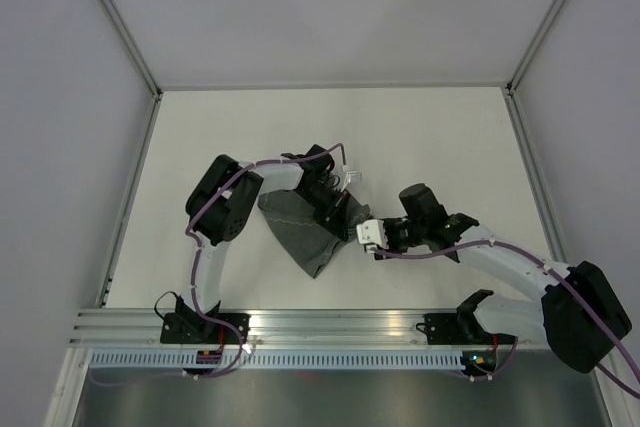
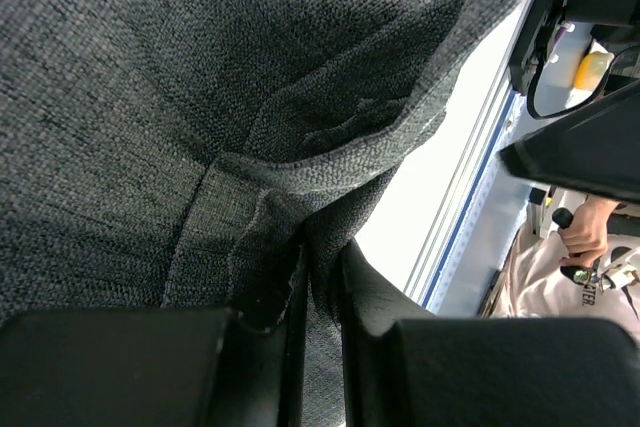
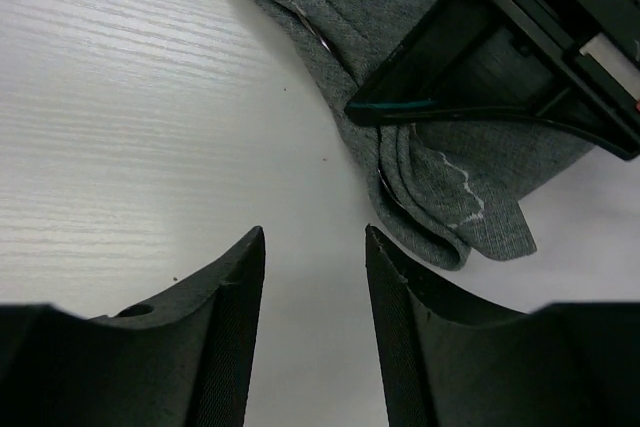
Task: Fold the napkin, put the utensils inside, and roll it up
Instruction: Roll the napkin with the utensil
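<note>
The dark grey napkin (image 1: 303, 232) lies bunched and folded on the white table, tapering to a point toward the near edge. My left gripper (image 1: 335, 209) sits on its upper right part. In the left wrist view it (image 2: 320, 259) is shut on a fold of the napkin (image 2: 200, 97). My right gripper (image 1: 362, 237) stands just right of the cloth. In the right wrist view it (image 3: 313, 237) is open over bare table, with the napkin's layered edge (image 3: 450, 182) close beyond its right finger. The utensils are hidden; a thin shiny sliver (image 3: 384, 185) in the fold cannot be identified.
An aluminium rail (image 1: 330, 322) runs along the near table edge by the arm bases. White walls with metal posts (image 1: 125, 32) enclose the table on three sides. The left gripper's black body (image 3: 500, 57) hangs over the napkin right ahead of the right gripper.
</note>
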You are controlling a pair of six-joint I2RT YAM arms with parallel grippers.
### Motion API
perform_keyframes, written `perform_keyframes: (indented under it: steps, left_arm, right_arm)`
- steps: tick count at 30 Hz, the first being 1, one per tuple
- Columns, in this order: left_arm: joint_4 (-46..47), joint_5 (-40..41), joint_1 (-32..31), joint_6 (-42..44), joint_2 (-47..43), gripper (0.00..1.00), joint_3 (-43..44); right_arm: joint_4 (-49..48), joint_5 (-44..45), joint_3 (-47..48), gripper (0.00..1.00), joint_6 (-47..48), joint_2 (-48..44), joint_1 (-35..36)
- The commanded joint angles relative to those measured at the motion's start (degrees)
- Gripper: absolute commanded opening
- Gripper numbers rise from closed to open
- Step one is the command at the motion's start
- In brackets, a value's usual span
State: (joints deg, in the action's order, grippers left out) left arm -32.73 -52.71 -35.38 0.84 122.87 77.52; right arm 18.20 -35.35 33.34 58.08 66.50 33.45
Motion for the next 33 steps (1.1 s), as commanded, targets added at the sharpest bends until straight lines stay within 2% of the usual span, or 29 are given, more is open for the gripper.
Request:
perform_keyframes:
  steps: [1, 9, 15, 30, 33]
  left_arm:
    - [-2.0, 1.6, -0.2, -1.0, 1.7, 0.02, -0.3]
    - [-2.1, 1.1, 0.0, 1.1, 1.7, 0.02, -0.7]
    - [-2.3, 0.9, 0.0, 1.5, 2.1, 0.02, -0.5]
    - [-3.7, 0.8, 0.0, 2.7, 2.1, 0.02, 0.0]
    - [-3.8, 0.7, 0.1, 2.8, 2.4, 0.02, -0.1]
  right_arm:
    - [-9.4, -0.3, -2.3, 0.52, 5.7, 0.2, 2.8]
    - [-22.8, 7.2, -8.0, 0.63, 7.1, 2.5, 9.6]
    - [-31.8, 12.0, -8.5, 0.62, 6.3, 7.5, 11.4]
    - [-33.9, 15.0, -6.6, 0.60, 9.5, 15.1, 11.4]
    - [-35.2, 15.3, -6.5, 0.56, 9.9, 16.5, 11.4]
